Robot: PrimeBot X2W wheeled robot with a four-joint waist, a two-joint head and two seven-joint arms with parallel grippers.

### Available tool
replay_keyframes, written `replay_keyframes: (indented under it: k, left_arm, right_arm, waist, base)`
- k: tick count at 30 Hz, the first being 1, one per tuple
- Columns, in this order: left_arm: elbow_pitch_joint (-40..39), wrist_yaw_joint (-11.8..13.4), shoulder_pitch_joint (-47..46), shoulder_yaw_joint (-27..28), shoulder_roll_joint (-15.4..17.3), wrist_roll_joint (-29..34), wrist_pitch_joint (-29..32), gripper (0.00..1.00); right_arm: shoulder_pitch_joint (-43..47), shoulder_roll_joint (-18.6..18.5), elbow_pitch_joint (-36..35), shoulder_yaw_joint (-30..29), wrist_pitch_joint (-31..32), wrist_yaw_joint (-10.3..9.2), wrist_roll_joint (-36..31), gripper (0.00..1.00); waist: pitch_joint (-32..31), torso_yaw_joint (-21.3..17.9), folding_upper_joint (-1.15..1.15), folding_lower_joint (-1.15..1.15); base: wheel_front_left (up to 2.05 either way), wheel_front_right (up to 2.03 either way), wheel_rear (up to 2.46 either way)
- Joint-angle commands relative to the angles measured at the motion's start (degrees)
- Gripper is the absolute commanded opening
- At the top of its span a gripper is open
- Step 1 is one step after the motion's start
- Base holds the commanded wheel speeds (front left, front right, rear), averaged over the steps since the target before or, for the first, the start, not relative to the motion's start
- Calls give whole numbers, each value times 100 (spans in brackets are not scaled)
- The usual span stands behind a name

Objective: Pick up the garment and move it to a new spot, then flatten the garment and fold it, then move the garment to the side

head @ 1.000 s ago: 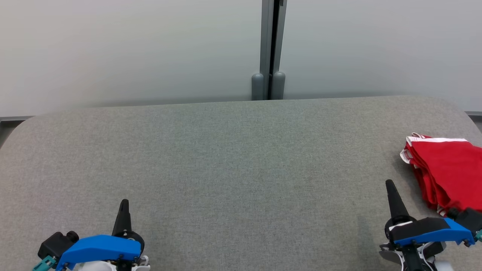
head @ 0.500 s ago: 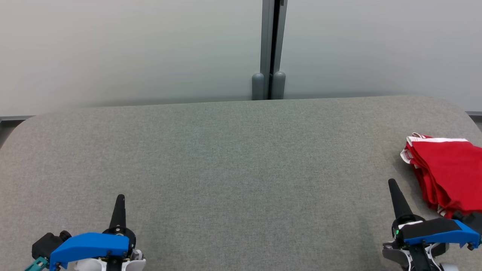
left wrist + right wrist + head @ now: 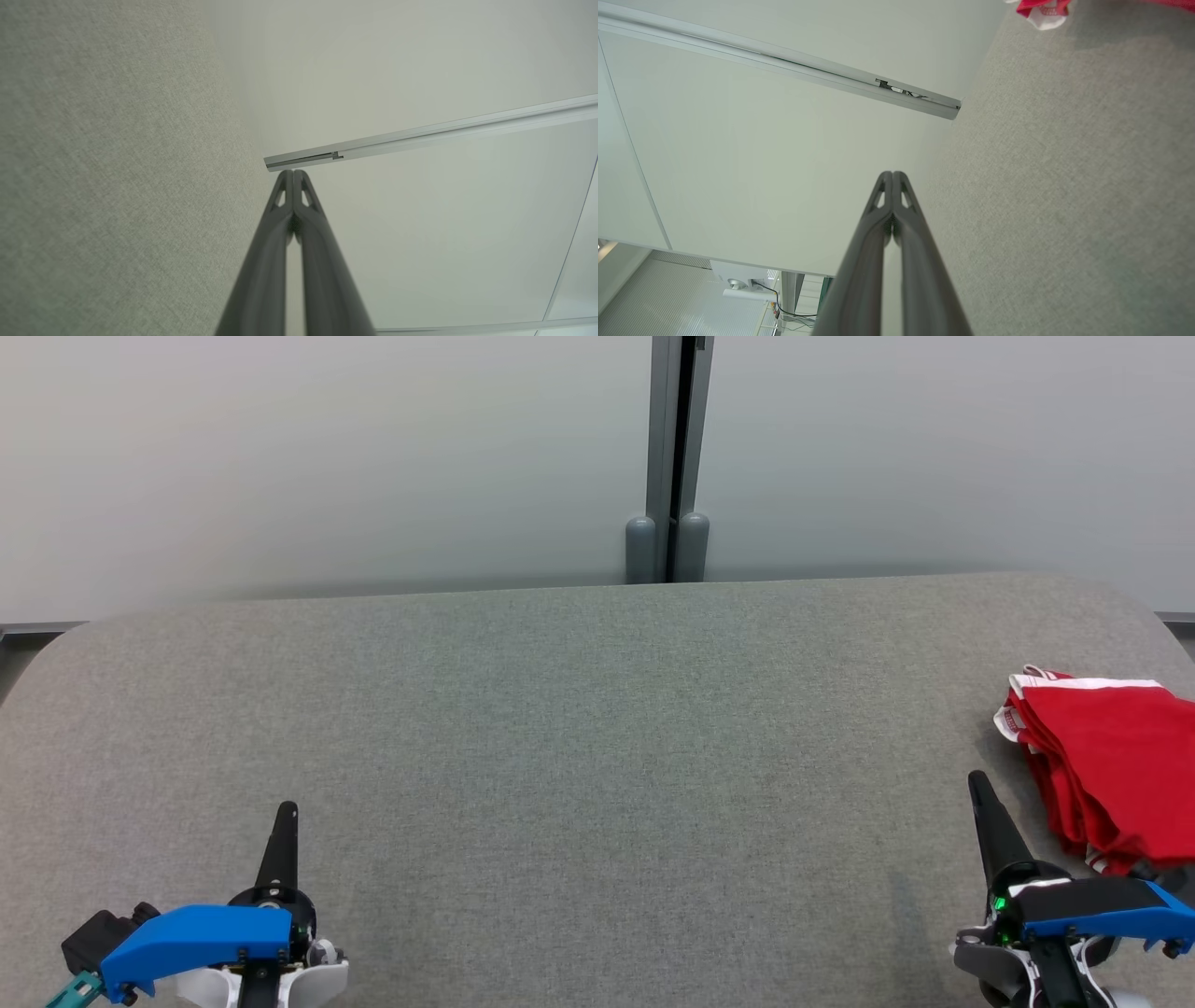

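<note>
The garment (image 3: 1116, 756) is red with white trim and lies folded in a stack at the far right of the grey fabric table (image 3: 579, 728), running off the head view's right edge. A red and white corner of the garment (image 3: 1041, 10) peeks in at the top of the right wrist view. My right gripper (image 3: 977, 781) is shut and empty, pointing up the table just left of the garment and apart from it. My left gripper (image 3: 287, 812) is shut and empty at the lower left, far from the garment. Both wrist views show the fingertips pressed together (image 3: 293, 173) (image 3: 892, 174).
A pale wall with a grey vertical post (image 3: 667, 457) stands behind the table's far edge. The table's corners are rounded at the far left and far right. A wide stretch of bare grey fabric lies between the two grippers.
Both grippers have risen slightly, the left one also drifting left, with their tips now pointing a little higher. The garment has stayed put.
</note>
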Motion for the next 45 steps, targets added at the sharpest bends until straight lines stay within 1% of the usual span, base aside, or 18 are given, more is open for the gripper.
replay_keyframes:
  k: [1, 38, 45]
  left_arm:
    - [-72, -46, -103, 39, -2, -140, 39, 0]
    - [-275, -277, -165, 388, -3, -1538, 449, 0]
    - [-271, -262, -164, 385, -3, -1514, 449, 0]
  right_arm:
    - [64, -45, -80, -22, 42, 2, 159, 0]
    - [200, -53, -421, -143, 451, 2, 1717, 0]
    - [197, -53, -418, -140, 449, 2, 1693, 0]
  waist:
    - [0, 1, -1, 0]
    - [9, 19, 0, 0]
    - [9, 19, 0, 0]
  base:
    - [0, 0, 0]
    - [0, 0, 0]
    - [0, 0, 0]
